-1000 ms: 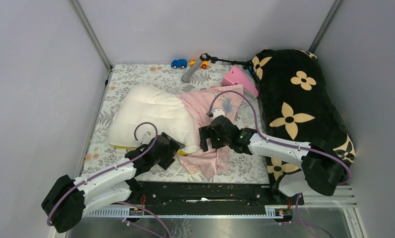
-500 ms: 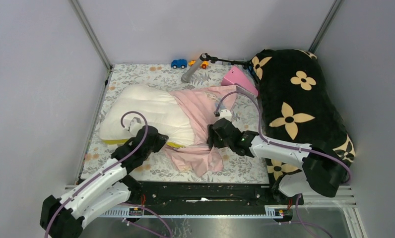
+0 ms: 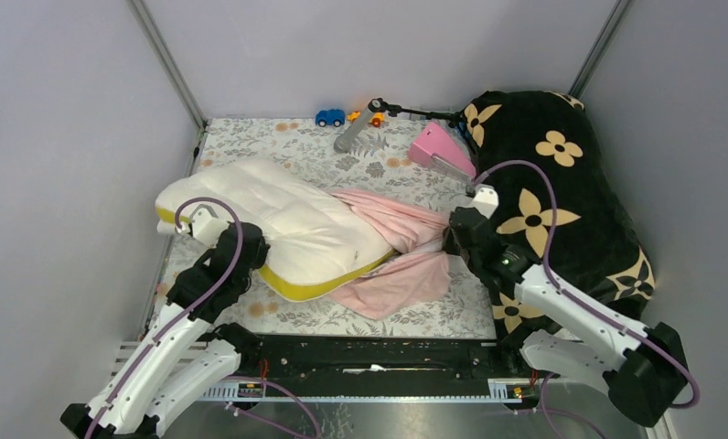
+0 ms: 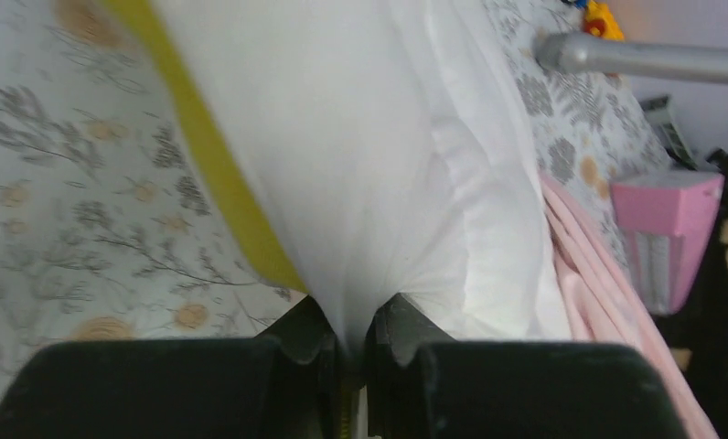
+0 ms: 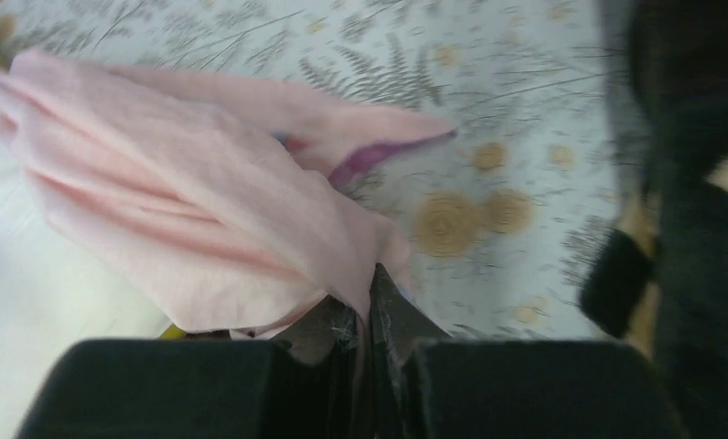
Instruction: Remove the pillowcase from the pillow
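Currently, pillow (image 3: 287, 224) lies long axis left-to-right, left claw (image 4: 351, 334) clamped on its front edge, right claw (image 5: 365, 315) clamped on pillowcase (image 3: 397, 229) bunched at the right end.

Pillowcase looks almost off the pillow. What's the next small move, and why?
Probably draw the right end effector a little to the right, away from the pillow. It is shut on the pillowcase, whose other end seems to wrap the pillow's right tip, while the left end effector pinches the pillow.

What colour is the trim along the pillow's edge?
Yellow, against the cream-white pillow; the trim shows best in the top external view.
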Robot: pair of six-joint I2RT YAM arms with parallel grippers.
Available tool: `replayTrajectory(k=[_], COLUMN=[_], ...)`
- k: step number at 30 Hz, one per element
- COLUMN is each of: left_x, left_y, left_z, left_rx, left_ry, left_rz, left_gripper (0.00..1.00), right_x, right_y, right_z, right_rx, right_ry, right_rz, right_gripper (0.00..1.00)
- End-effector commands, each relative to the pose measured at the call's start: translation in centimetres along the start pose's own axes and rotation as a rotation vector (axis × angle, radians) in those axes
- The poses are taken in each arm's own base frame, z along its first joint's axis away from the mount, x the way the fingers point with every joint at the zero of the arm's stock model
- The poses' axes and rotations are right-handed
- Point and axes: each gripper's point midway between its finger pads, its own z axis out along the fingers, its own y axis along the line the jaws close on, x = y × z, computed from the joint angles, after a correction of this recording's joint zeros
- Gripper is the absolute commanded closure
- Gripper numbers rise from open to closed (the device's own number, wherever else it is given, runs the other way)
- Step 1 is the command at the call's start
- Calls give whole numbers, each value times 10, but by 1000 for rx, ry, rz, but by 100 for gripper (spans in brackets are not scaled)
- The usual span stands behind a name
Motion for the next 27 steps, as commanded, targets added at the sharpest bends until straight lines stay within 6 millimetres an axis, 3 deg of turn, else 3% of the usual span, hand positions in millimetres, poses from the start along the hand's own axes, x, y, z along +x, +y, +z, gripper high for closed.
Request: replayTrajectory(k=[1,6,13,18,19,20,21,22,24,25,27], left_x=[-67,-76,-52,-33,-31,-28,-27,-28,-27,-28,-24], left_y=[17,33,37,39,37,32,24,16,5,-1,-15], left_z=[-16,-19,-3,14,15,17,18,18,19,18,19], left_rx=[-107,-166,-187,-239,-245,-236,-220,-203,-188,-175,-144], left_ry=[-272,-333,-264,-206,-188,-163,-136,-119,-86,-69,-21], left_rz=[0,25,37,96,113,148,193,224,279,307,365], left_gripper=[100,100,100,94,76,50,30,17,2,1,1], right_x=[-31,-60,-92,-97,-95,-93,-88,-83,-69,-62,-51], right_y=[-63,-69,-64,-42,-33,-24,-12,1,25,33,45], right_z=[-26,-50,-80,-82,-79,-76,-73,-69,-61,-57,-50], right_rx=[280,273,150,34,4,-33,-81,-131,-229,-258,-301], right_ry=[-172,-294,-468,-449,-423,-395,-358,-318,-221,-180,-109], right_rz=[56,121,219,171,140,104,64,25,-43,-67,-107], right_gripper=[93,93,97,84,80,73,63,51,16,6,1])
